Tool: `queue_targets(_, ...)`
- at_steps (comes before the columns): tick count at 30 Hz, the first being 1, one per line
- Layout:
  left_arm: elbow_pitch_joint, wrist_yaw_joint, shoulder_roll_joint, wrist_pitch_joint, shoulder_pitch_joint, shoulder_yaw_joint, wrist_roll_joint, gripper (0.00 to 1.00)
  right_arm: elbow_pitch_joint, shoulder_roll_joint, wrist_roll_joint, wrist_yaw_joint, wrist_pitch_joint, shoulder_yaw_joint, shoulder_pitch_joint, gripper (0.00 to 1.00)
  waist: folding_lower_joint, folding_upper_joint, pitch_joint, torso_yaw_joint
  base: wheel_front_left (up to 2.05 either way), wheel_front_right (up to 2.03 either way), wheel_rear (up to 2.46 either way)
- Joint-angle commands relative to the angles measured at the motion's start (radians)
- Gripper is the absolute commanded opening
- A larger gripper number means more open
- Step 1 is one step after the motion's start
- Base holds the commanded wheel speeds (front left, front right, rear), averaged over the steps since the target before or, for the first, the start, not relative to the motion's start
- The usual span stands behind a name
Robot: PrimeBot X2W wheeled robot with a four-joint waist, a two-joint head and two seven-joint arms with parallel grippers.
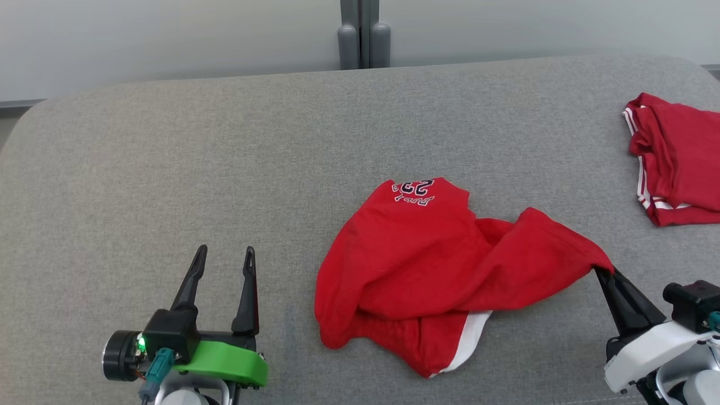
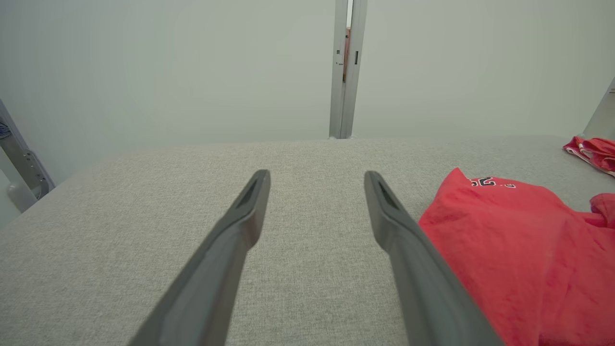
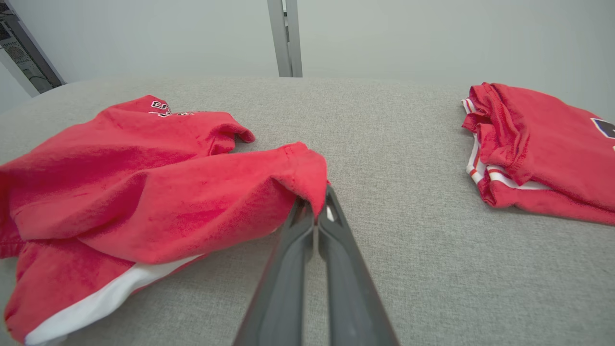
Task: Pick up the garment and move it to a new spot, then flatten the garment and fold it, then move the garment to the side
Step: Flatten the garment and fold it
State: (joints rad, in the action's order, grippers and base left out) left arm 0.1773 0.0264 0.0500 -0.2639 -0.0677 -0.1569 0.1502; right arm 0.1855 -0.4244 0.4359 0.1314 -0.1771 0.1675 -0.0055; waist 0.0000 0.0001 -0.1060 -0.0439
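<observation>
Grey fabric surface before a pale wall. The crumpled red garment lies right of centre. The right gripper is pinched onto its right corner, so the pick-up step appears to be in hand. The left gripper hovers spread and empty. The next move calls for opening the right gripper and letting the corner go.

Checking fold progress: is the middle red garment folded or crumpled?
Crumpled: the red garment lies in uneven humps, one corner pinched in the right gripper.

Grey fabric surface: crumpled red garment mid, folded red garment far right.
</observation>
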Motion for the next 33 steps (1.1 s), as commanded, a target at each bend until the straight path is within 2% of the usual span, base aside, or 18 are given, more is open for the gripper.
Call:
queue_targets(1, 0.001, 0.002, 0.002, 0.0, -0.018, -0.001, 0.004, 1.0, -0.011, -0.003, -0.007, -0.002, 0.009, 0.004, -0.022, 0.0, 0.0, -0.0001, -0.007, -0.009, 0.0, 0.0, 0.0)
queue_targets(7, 0.003, -0.003, 0.002, 0.0, -0.03, -0.018, 0.007, 1.0, 0.033, -0.021, -0.045, -0.002, 0.054, 0.056, -0.143, 0.0, 0.0, -0.0001, -0.024, -0.042, 0.0, 0.0, 0.0)
queue_targets(15, 0.006, -0.012, 0.002, 0.0, -0.04, -0.048, 0.013, 1.0, 0.294, -0.004, -0.05, -0.002, 0.036, 0.11, -0.35, 0.0, 0.0, -0.0001, -0.035, -0.072, 0.0, 0.0, 0.0)
queue_targets(16, 0.008, -0.013, 0.002, 0.0, -0.042, -0.052, 0.013, 1.0, 0.337, 0.0, -0.051, -0.002, 0.025, 0.112, -0.374, 0.35, 0.0, -0.0001, -0.036, -0.074, 0.0, 0.0, 0.0)
queue_targets(17, 0.01, -0.013, 0.002, 0.0, -0.043, -0.055, 0.013, 1.0, 0.369, 0.003, -0.056, -0.002, 0.014, 0.115, -0.391, 0.8, 0.0, -0.0001, -0.035, -0.075, 0.0, 0.0, 0.0)
queue_targets(18, 0.012, -0.013, 0.002, 0.0, -0.045, -0.059, 0.013, 1.0, 0.401, 0.012, -0.056, -0.002, -0.005, 0.116, -0.409, 1.0, 0.0, -0.0001, -0.034, -0.076, 0.0, 0.0, 0.0)
queue_targets(22, 0.017, -0.013, 0.002, 0.0, -0.039, -0.06, 0.007, 1.0, 0.463, 0.031, -0.048, -0.002, -0.06, 0.129, -0.445, 1.0, 0.0, -0.0001, -0.023, -0.062, 0.0, 0.0, 0.0)
queue_targets(26, 0.025, -0.005, 0.002, 0.0, -0.022, -0.049, -0.002, 1.0, 0.438, 0.038, -0.054, -0.002, -0.084, 0.145, -0.432, 1.0, 0.0, -0.0001, -0.004, -0.037, 0.0, 0.0, 0.0)
queue_targets(28, 0.029, -0.001, 0.002, 0.0, -0.012, -0.042, -0.006, 1.0, 0.401, 0.041, -0.056, -0.002, -0.088, 0.144, -0.405, 1.0, 0.0, -0.0001, 0.007, -0.022, 0.0, 0.0, 0.0)
queue_targets(29, 0.029, 0.003, 0.002, 0.0, -0.002, -0.038, -0.01, 1.0, 0.334, 0.041, -0.062, -0.002, -0.088, 0.125, -0.376, 1.0, 0.0, -0.0001, 0.017, -0.009, 0.0, 0.0, 0.0)
queue_targets(33, 0.034, 0.016, 0.002, 0.0, 0.008, -0.032, -0.012, 1.0, 0.202, 0.045, -0.075, -0.002, -0.088, 0.067, -0.284, 1.0, 0.0, -0.0001, 0.029, 0.008, 0.0, 0.0, 0.0)
